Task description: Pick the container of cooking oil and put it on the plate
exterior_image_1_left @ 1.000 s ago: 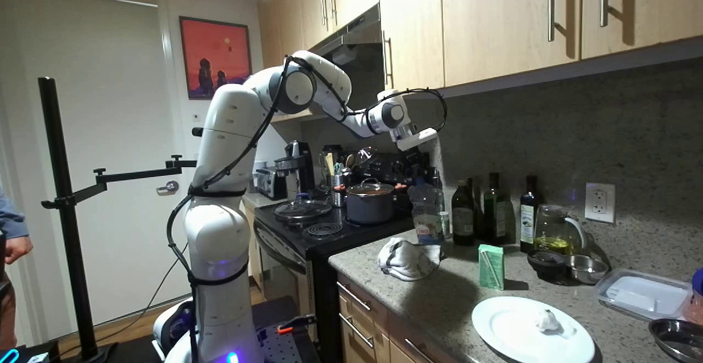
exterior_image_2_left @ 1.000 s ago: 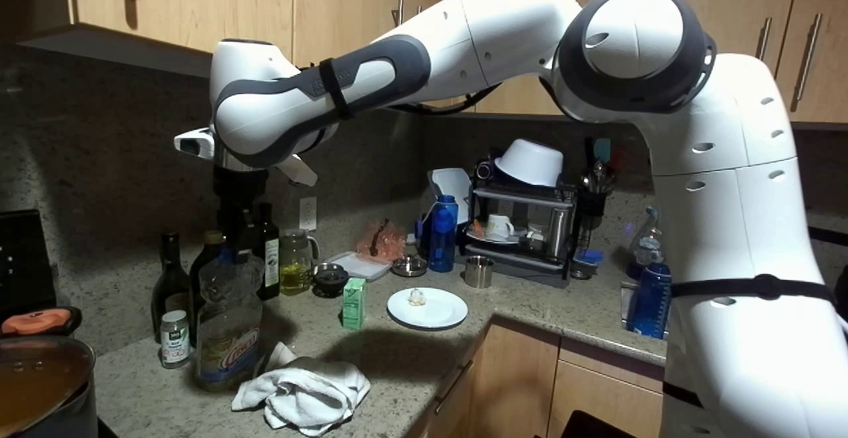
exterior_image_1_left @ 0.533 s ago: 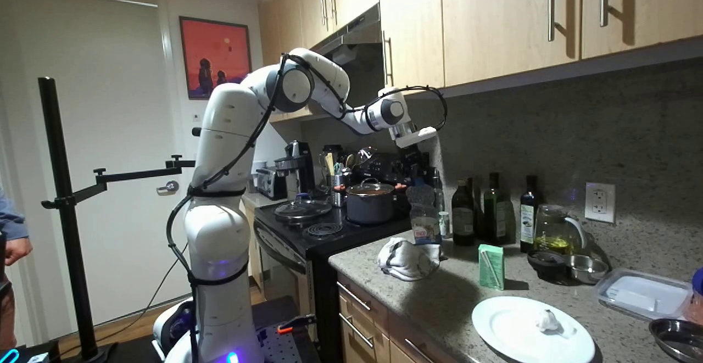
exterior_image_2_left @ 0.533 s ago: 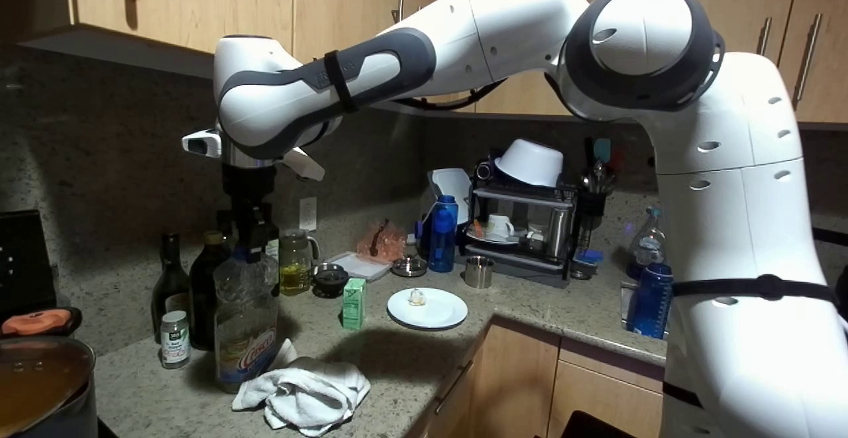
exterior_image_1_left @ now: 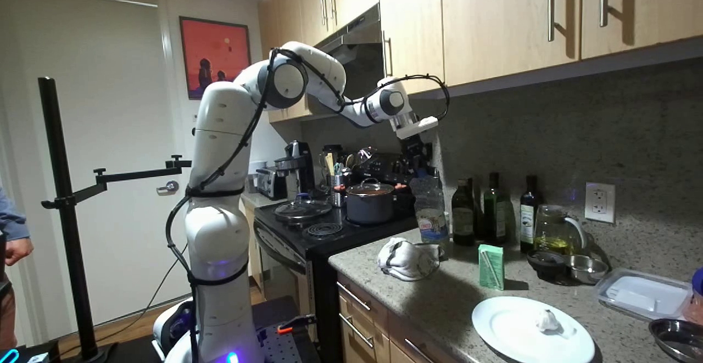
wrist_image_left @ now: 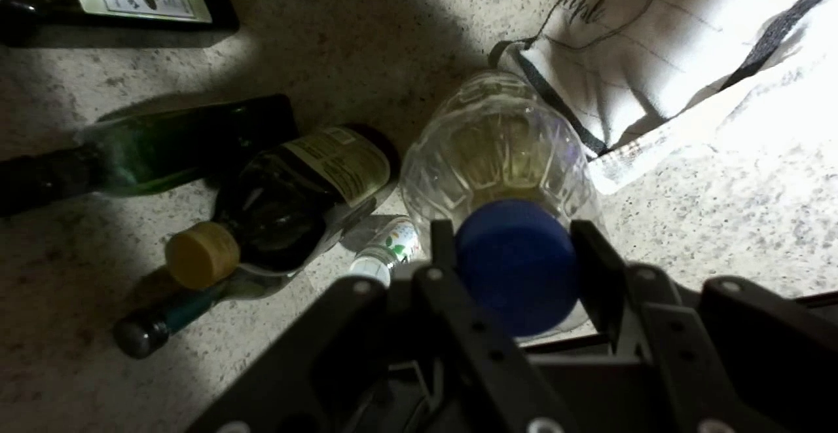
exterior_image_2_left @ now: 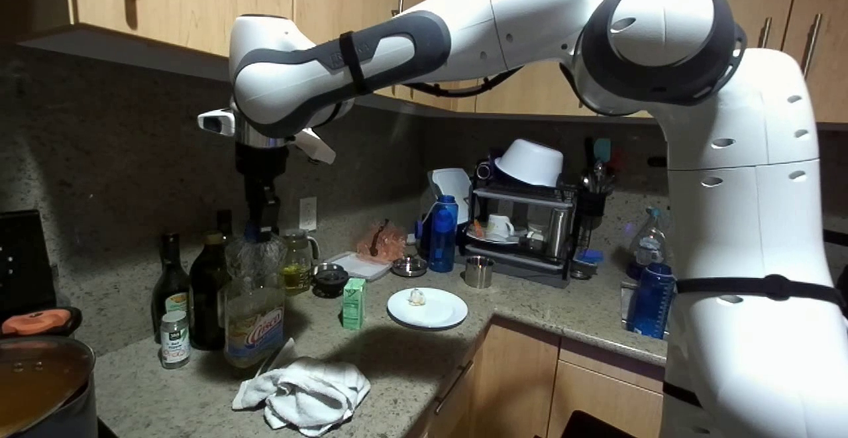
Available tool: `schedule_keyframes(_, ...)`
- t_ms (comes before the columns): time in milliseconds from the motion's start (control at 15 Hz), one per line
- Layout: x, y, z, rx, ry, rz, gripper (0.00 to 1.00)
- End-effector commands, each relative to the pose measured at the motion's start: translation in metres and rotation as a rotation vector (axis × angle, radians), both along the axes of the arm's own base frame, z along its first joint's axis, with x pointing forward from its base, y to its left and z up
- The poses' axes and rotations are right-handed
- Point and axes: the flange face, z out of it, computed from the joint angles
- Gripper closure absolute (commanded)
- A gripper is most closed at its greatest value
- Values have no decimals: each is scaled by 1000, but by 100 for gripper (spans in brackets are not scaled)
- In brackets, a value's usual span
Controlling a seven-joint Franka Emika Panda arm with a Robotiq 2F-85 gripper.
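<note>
The cooking oil container is a clear ribbed bottle with a blue cap and a Crisco label; it shows in both exterior views point(exterior_image_2_left: 257, 335) point(exterior_image_1_left: 432, 223). My gripper point(exterior_image_2_left: 263, 224) is shut on its blue cap point(wrist_image_left: 516, 269), a finger pressed on each side in the wrist view point(wrist_image_left: 514, 231). The bottle hangs nearly upright and appears slightly above the counter, beside the towel. The white plate point(exterior_image_1_left: 508, 327) lies on the counter, also seen in an exterior view point(exterior_image_2_left: 438, 317). A garlic bulb point(exterior_image_1_left: 547, 322) sits on it.
A crumpled white towel point(exterior_image_2_left: 311, 388) lies by the bottle. Dark bottles point(exterior_image_1_left: 463, 214) and a small spice jar point(exterior_image_2_left: 175, 340) stand close behind it. A green carton point(exterior_image_1_left: 491, 267) stands between bottle and plate. A pot point(exterior_image_1_left: 369, 206) is on the stove. Wall cabinets point(exterior_image_1_left: 511, 17) hang above.
My gripper has risen and moved a little toward the plate side. The oil bottle has moved with it, up and to the right in an exterior view. Towel, carton and plate are unmoved.
</note>
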Motion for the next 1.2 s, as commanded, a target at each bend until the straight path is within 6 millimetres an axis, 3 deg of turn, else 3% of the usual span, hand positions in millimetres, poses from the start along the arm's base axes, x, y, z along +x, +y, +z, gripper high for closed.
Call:
schedule_keyframes(0, -20, -12, 34, -8, -62, -62, 79)
schedule_keyframes(533, -33, -34, 63, -7, -103, -155, 79)
schedule_keyframes(933, -33, -58, 69, -26, -106, -243, 79)
schedule_keyframes(1133, -44, -65, 72, -27, -103, -274, 79)
